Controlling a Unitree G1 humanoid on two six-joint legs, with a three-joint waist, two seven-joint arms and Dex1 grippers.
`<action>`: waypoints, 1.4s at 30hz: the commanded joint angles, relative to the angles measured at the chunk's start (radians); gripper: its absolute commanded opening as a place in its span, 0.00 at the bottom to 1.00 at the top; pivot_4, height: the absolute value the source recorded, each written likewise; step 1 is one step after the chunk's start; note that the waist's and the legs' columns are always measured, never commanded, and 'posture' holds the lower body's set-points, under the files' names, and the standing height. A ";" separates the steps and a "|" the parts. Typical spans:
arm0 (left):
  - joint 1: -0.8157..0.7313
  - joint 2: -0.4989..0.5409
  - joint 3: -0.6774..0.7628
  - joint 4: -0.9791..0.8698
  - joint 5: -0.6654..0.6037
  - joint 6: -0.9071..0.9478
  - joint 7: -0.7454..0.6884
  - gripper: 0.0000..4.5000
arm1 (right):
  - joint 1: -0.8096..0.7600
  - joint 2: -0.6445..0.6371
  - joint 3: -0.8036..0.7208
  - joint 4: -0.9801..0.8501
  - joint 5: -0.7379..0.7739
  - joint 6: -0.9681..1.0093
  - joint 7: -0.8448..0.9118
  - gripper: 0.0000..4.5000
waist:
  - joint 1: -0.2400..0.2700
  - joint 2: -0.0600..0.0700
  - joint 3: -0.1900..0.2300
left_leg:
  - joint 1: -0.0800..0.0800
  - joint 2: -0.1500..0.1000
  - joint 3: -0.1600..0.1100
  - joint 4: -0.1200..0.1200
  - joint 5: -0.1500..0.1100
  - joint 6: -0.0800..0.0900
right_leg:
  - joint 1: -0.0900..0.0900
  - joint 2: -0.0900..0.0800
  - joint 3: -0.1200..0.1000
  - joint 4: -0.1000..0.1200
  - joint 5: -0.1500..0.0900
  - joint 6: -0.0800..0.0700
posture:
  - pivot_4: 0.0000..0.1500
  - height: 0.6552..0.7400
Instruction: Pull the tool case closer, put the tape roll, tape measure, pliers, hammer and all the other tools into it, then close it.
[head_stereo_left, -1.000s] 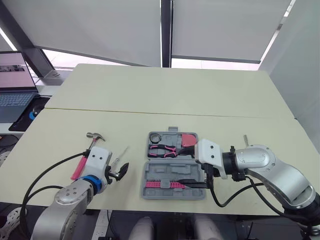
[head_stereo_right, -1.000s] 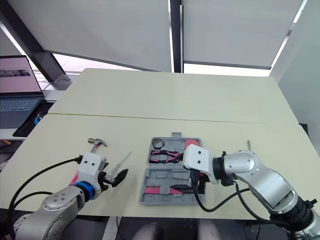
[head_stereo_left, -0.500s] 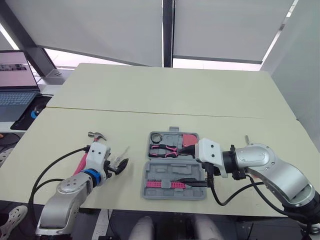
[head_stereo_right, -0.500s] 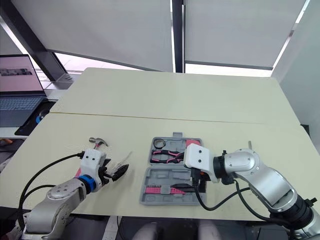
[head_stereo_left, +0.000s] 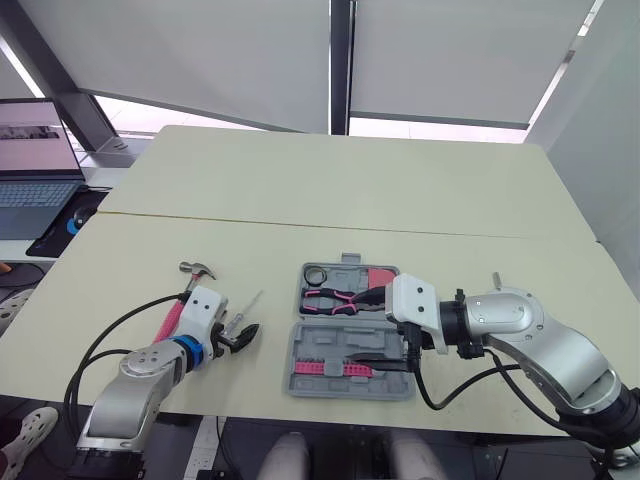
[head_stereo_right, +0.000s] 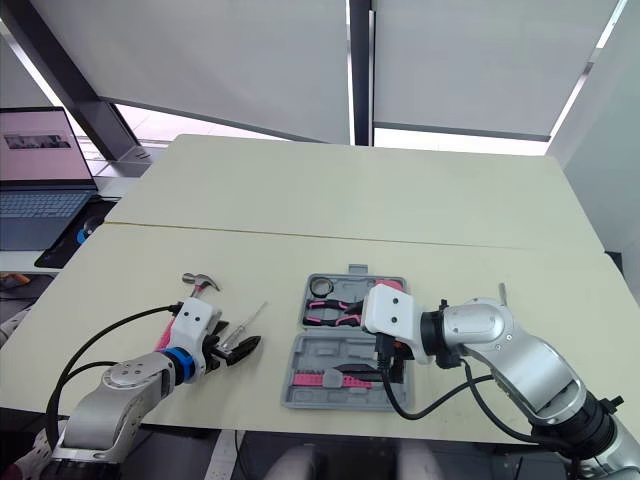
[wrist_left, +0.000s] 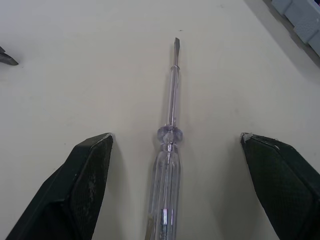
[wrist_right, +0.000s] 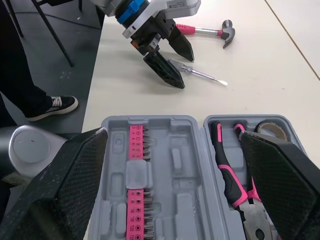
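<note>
The grey tool case (head_stereo_left: 392, 383) lies open near the table's front edge. Its far half holds a tape roll (head_stereo_left: 315, 275), pink-handled pliers (head_stereo_left: 330, 298) and a red tape measure (head_stereo_left: 378, 278). A pink strip of bits (wrist_right: 136, 175) sits in the near half. My right gripper (head_stereo_left: 372, 332) hovers open over the case's right side with nothing between its fingers. Left of the case lie a clear screwdriver (wrist_left: 167, 165) and a pink-handled hammer (head_stereo_left: 185, 290). My left gripper (head_stereo_left: 240, 335) is open, and its fingers (wrist_left: 90, 175) straddle the screwdriver's handle without touching it.
A small pale tool (head_stereo_left: 492, 280) lies on the table right of the case, beyond my right arm. A laptop (head_stereo_left: 30, 160) stands on a side desk at the far left. A person's shoe (wrist_right: 52, 107) shows on the floor below the table's front edge.
My left arm has moved down, bringing its open fingers around the screwdriver's handle. The right gripper has barely moved over the case. The camera has shifted slightly.
</note>
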 joint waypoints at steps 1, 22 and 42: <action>0.004 -0.006 -0.010 0.011 0.007 0.012 -0.007 0.73 | -0.016 0.003 -0.014 -0.029 0.001 -0.008 -0.001 1.00 | 0.000 0.000 0.000 | 0.000 0.000 0.000 0.000 0.000 0.000 | 0.000 0.000 0.000 0.000 0.000 0.000 | 1.00 1.00; 0.027 0.015 0.139 -0.181 -0.056 -0.026 -0.019 0.05 | 0.012 -0.001 -0.101 0.000 -0.002 -0.072 -0.004 1.00 | 0.000 0.001 -0.001 | 0.000 0.000 0.000 0.000 0.000 0.000 | 0.000 0.000 0.000 0.000 0.000 0.000 | 1.00 1.00; -0.400 0.164 -0.427 -0.126 0.111 -0.180 -0.538 0.05 | 0.145 -0.197 -0.258 0.020 0.026 -0.168 0.149 1.00 | -0.006 0.002 0.000 | 0.000 0.000 0.002 -0.001 -0.002 0.004 | 0.001 0.002 0.001 0.000 0.000 0.000 | 1.00 1.00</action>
